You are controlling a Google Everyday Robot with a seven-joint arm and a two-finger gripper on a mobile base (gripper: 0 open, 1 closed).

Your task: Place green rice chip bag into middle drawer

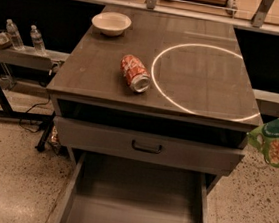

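Observation:
The green rice chip bag [276,139] hangs in the air at the far right of the camera view, just past the cabinet's right front corner, at about the height of the upper drawer front. It is partly cut off by the frame edge. The gripper is out of view beyond the right edge, so its hold on the bag does not show. The middle drawer [133,208] is pulled open at the bottom of the view, a grey tray with a bare floor, to the lower left of the bag.
A red-orange soda can [135,73] lies on its side on the cabinet top [93,73], next to a white circle marking [203,78]. A white bowl [111,23] stands at the back left. A shut drawer front with a black handle [147,147] sits above the open drawer.

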